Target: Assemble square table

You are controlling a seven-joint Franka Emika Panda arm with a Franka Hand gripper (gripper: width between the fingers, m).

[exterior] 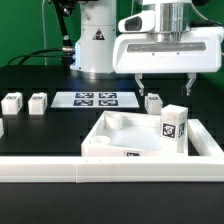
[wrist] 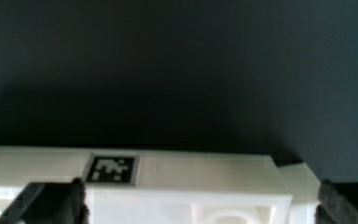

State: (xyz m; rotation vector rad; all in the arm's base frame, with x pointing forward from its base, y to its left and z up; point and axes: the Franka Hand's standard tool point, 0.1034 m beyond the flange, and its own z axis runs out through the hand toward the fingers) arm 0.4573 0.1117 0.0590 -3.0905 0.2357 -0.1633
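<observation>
Currently, exterior view: the gripper [exterior: 165, 88] hangs above the tabletop's [exterior: 100, 133] far edge, jaws spread wide, nothing held. The tabletop lies against the border wall [exterior: 60, 170]. One tagged leg [exterior: 172, 128] stands upright at its corner on the exterior view's right; whether it is seated, cannot tell. A second leg [exterior: 153, 101] lies just behind the tabletop. A third leg [exterior: 38, 101] and a fourth leg [exterior: 12, 103] lie to the left of the marker board [exterior: 95, 99].

Wrist view: fingers [wrist: 51, 205] apart over the tabletop [wrist: 202, 172], whose side tag [wrist: 114, 168] is visible.

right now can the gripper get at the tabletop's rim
probably yes: the gripper hangs open just above the tabletop, and the wrist view shows its tagged rim between the fingers with nothing in between. the upright leg close by might get brushed
</observation>
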